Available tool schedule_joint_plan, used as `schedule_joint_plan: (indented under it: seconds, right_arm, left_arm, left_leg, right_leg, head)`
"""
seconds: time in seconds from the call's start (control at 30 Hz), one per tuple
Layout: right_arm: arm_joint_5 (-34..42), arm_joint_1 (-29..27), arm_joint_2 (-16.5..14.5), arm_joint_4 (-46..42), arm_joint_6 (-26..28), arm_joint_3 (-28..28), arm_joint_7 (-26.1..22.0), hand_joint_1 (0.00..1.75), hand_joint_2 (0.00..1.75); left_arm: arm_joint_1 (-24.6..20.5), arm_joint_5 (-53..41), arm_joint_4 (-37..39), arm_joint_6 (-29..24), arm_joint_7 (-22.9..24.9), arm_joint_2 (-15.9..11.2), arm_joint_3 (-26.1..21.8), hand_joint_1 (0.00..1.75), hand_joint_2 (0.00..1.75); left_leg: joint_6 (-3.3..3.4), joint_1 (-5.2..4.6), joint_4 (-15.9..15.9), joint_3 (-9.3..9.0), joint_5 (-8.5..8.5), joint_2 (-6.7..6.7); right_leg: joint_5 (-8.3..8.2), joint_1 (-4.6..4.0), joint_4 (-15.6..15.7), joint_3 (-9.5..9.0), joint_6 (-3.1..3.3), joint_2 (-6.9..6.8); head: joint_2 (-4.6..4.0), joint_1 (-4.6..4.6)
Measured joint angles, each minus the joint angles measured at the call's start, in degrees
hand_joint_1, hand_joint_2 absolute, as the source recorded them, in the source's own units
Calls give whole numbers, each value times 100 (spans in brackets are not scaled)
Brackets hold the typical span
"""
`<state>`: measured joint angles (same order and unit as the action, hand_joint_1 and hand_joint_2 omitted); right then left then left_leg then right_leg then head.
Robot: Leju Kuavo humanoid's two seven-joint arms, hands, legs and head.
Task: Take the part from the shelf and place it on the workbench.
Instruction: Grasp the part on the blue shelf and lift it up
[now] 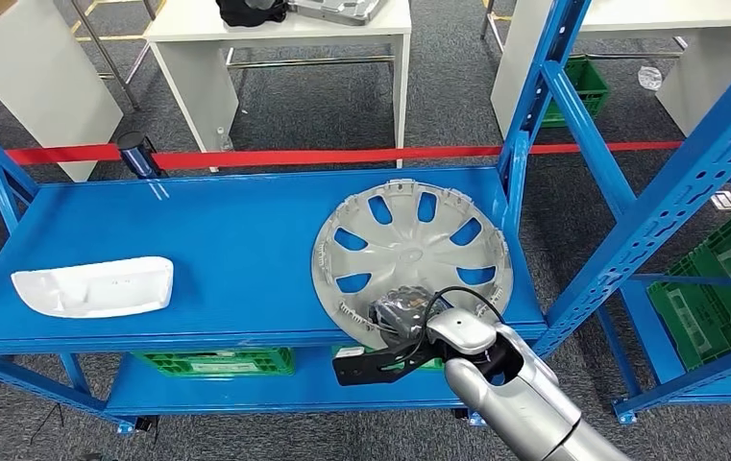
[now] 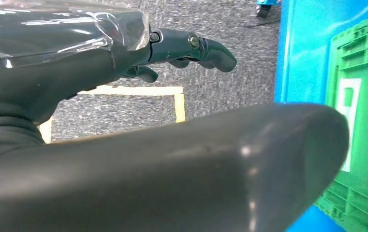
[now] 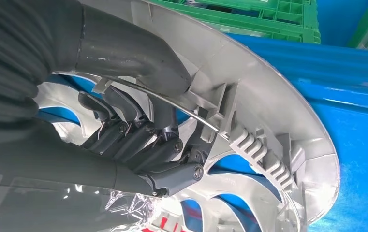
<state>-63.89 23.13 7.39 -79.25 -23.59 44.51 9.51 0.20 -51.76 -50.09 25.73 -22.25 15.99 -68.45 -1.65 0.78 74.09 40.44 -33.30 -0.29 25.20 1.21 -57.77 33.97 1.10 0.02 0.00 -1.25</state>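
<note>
A silver wheel cover [image 1: 409, 245] with several slots lies on the right part of the blue shelf board [image 1: 227, 221], its near rim at the board's front edge. My right hand [image 1: 402, 312] grips that near rim. In the right wrist view the thumb [image 3: 133, 53] presses on the rim of the wheel cover [image 3: 278, 101] and the dark fingers [image 3: 138, 130] curl in behind it. My left hand [image 2: 66, 87] hangs over grey carpet beside a green crate [image 2: 360, 121], fingers stretched out and holding nothing.
A white moulded cover [image 1: 94, 286] lies at the shelf's left end. Blue uprights [image 1: 534, 106] stand right of the wheel cover. Green crates [image 1: 217, 361] sit on the lower level, and more [image 1: 717, 288] in the neighbouring rack. Red tape [image 1: 342, 154] and white tables [image 1: 275, 38] lie beyond.
</note>
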Motion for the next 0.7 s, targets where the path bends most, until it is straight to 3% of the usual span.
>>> schedule_joint_plan:
  seconds: [0.07,0.13,0.17,0.3,0.37,0.43,0.47,0.5,0.53,0.6,0.67,0.7]
  right_arm:
    - [0,-7,-3,-7,-4,-21,-1,169,175]
    - [2,-7,-10,-12,-5,-36,-15,169,175]
    - [11,-8,-15,-16,4,-45,-33,169,175]
    - [439,-44,-43,-132,221,-187,-252,169,175]
    - [1156,-74,-54,-291,410,-345,-535,169,175]
    - [2242,-112,-57,-511,551,-523,-935,169,175]
    - [2818,-135,-57,-638,590,-601,-1132,169,175]
    - [3361,-151,-57,-776,610,-671,-1311,169,175]
    - [3804,-159,-57,-914,621,-733,-1444,169,175]
    - [4313,-144,-60,-1161,624,-840,-1582,169,175]
    - [4465,-132,-65,-1332,623,-899,-1627,169,175]
    - [4563,-137,-67,-1396,616,-911,-1668,169,175]
  left_arm:
    - [10,-2,-18,2,-2,0,5,0,175]
    - [8,3,-45,4,-7,-1,8,0,175]
    - [8,5,-61,7,-10,3,9,0,175]
    - [23,-13,-160,51,-19,24,-10,0,175]
    - [28,-33,-208,111,-47,37,-37,0,175]
    - [27,-51,-236,187,-75,47,-93,0,175]
    - [27,-57,-250,228,-82,53,-132,0,175]
    - [27,-63,-269,267,-86,63,-173,0,175]
    - [26,-71,-292,303,-87,74,-210,0,175]
    - [24,-91,-329,347,-87,93,-272,0,175]
    - [23,-108,-363,362,-89,103,-319,0,175]
    - [22,-114,-382,365,-89,108,-341,0,175]
  left_leg:
    - [21,3,-643,-296,381,0]
    - [63,-16,-1431,-675,665,-1]
    - [90,-32,-1632,-766,712,-2]
    - [245,-50,-1755,-805,770,3]
    - [312,-29,-1802,-827,821,15]
    - [332,-42,-1799,-807,830,22]
    - [334,-48,-1797,-803,828,22]
    - [333,-50,-1793,-803,826,19]
    - [330,-51,-1789,-806,822,12]
    - [302,-54,-1765,-811,801,-5]
    - [251,-77,-1726,-798,768,-16]
    - [226,-83,-1716,-790,760,-18]
  right_leg:
    - [1,1,0,-17,-3,7]
    - [1,-21,-2,-20,-21,11]
    - [-1,-32,-3,-12,-40,12]
    - [18,-28,-43,52,-149,11]
    - [259,-29,-510,289,-121,9]
    - [595,-30,-1330,668,-85,9]
    - [681,-29,-1622,803,-98,8]
    - [677,-25,-1702,838,-131,8]
    - [582,-21,-1530,752,-177,6]
    - [267,-16,-698,355,-247,0]
    - [71,-27,-102,61,-212,-2]
    - [48,-42,-14,17,-169,0]
  head:
    - [0,1]
    - [0,3]
    - [0,4]
    - [0,10]
    - [0,21]
    - [0,26]
    - [0,26]
    - [0,26]
    - [0,26]
    - [0,27]
    - [0,20]
    - [0,16]
